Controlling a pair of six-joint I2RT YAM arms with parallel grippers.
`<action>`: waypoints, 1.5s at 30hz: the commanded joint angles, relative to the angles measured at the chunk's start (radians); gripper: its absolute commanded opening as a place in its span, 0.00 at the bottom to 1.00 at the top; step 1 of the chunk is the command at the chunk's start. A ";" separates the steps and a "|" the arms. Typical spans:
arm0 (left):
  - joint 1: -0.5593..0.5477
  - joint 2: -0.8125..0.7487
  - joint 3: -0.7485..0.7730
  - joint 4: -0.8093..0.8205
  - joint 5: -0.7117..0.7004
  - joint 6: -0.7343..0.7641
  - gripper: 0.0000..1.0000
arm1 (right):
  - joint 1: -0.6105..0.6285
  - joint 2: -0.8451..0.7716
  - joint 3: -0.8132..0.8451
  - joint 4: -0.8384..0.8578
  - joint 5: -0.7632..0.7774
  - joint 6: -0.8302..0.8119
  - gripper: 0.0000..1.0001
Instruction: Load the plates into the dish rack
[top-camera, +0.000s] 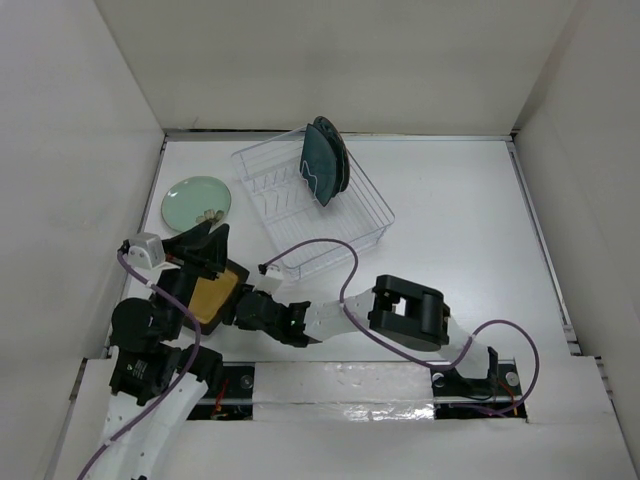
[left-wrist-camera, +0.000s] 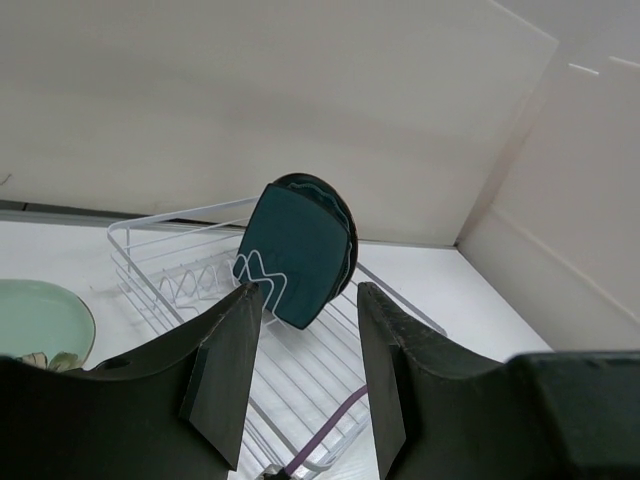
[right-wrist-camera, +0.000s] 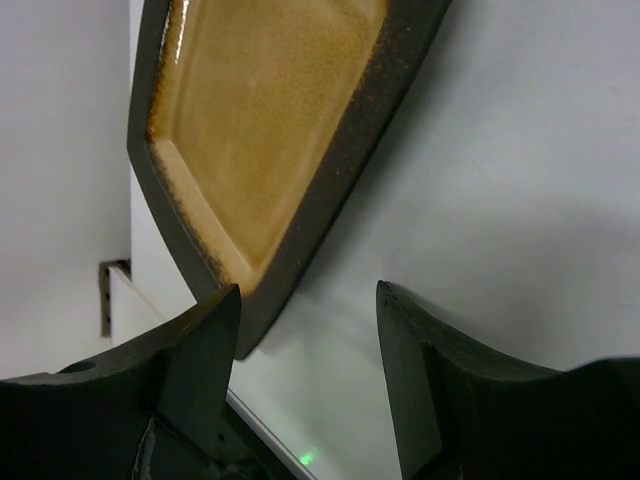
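Here the left gripper (left-wrist-camera: 310, 292) and right gripper (right-wrist-camera: 307, 292) both stand apart, empty. The mustard plate's (right-wrist-camera: 260, 110) black-rimmed corner lies just beside the right one, lower left. Teal plates (top-camera: 325, 165) stand at the dish rack's (top-camera: 310, 237) upper end, with open tines below.

Mustard-yellow glaze gleamed on the mustard plate (right-wrist-camera: 270, 110), speckled brown toward a near-black rim. In the dish rack (top-camera: 300, 215), clear with thin white wires, the teal plates (top-camera: 327, 165) showed a deep, dark teal, and the square teal plate (left-wrist-camera: 290, 255) wore the same shade, plain. The mint plate (top-camera: 190, 198) was pale green with a small beige patch at its edge. White worktop (top-camera: 450, 220), off-white walls (top-camera: 350, 60). Purple cables (top-camera: 335, 241) looped over white-and-black arms, and the left end effector (left-wrist-camera: 310, 295) and right end effector (right-wrist-camera: 308, 295) had matte black fingers.
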 joint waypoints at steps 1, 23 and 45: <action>-0.017 -0.033 0.025 0.018 -0.036 0.023 0.40 | 0.008 0.043 0.080 0.007 0.073 0.111 0.62; -0.037 -0.043 -0.004 0.046 -0.010 0.020 0.38 | -0.080 0.207 0.115 0.120 -0.004 0.203 0.14; -0.037 -0.029 0.135 0.023 -0.016 0.018 0.37 | -0.024 -0.299 -0.156 0.474 0.140 -0.433 0.00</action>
